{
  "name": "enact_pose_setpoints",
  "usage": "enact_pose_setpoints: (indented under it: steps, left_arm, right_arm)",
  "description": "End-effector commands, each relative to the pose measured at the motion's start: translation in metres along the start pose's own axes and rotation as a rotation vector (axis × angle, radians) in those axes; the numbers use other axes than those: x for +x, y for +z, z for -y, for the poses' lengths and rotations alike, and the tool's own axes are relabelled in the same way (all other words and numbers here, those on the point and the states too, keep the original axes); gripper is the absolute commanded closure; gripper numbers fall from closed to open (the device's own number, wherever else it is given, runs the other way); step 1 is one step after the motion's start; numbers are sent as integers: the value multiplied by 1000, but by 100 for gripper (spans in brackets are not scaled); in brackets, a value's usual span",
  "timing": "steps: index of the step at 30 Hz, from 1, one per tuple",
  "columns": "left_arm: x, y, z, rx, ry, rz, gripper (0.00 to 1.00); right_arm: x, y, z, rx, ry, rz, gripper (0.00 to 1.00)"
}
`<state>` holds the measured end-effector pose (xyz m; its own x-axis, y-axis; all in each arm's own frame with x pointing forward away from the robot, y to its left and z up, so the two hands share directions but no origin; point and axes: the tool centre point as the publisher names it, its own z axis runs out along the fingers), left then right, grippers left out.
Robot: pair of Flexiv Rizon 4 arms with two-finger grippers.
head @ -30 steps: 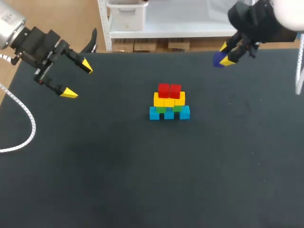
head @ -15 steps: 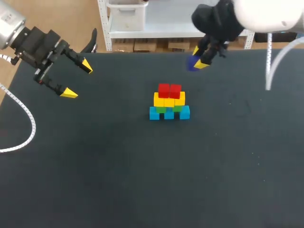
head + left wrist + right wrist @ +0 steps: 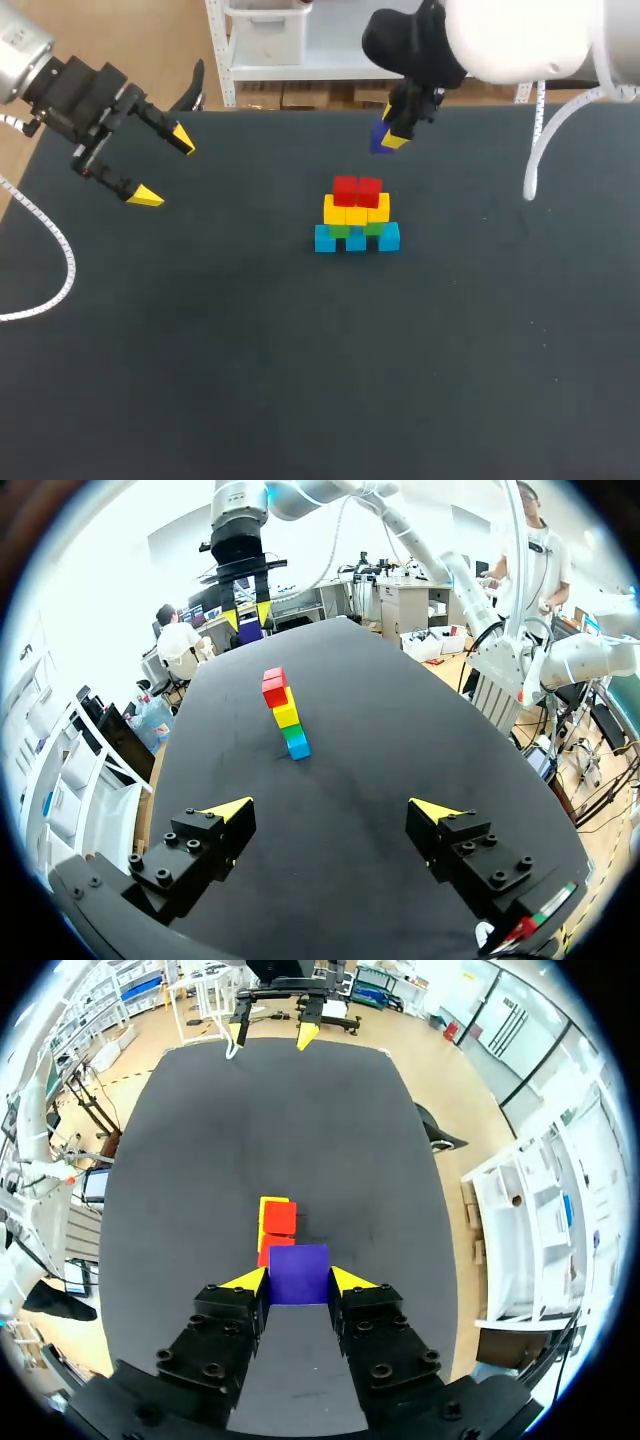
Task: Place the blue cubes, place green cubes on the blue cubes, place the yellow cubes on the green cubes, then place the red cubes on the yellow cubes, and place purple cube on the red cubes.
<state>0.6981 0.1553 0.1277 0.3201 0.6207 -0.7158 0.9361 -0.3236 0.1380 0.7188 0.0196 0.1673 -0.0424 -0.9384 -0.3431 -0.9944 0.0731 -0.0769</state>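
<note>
– Cubes first: where are they sitting?

– Near the middle of the dark table [image 3: 200,350]. The blue cubes [image 3: 325,239] are lying in a row at the bottom. The green cubes [image 3: 340,230] are resting on them, the yellow cubes [image 3: 356,211] are sitting on the green, and two red cubes [image 3: 357,189] are topping it all, side by side.

– And the purple cube [image 3: 299,1274]?

– The right gripper [image 3: 392,135] is clamping it between both yellow tips, one finger pressing each side. It is hanging in the air near the far side of the red cubes and is not touching them. From the right wrist, the red and yellow cubes are showing just ahead of the held cube.

– What is the left gripper [image 3: 163,167] doing?

– It is hovering over the table's left side, well apart from the cubes, with its fingers spread wide and nothing between them. From its wrist, the coloured cubes are standing far ahead.
</note>
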Motion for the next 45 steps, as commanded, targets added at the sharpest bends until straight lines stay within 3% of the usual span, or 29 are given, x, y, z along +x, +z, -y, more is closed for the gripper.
enact_pose_setpoints:
  steps: [1, 21, 45]
  left_arm:
    - [1, 0, -1, 3, 2, 0, 0]
    - [1, 0, -1, 3, 2, 0, 0]
    - [1, 0, -1, 3, 2, 0, 0]
  right_arm:
    - [-3, 2, -6, -9, 39, -2, 100]
    - [-10, 35, -25, -99, 78, -28, 100]
    - [-11, 51, -25, -116, 79, -57, 100]
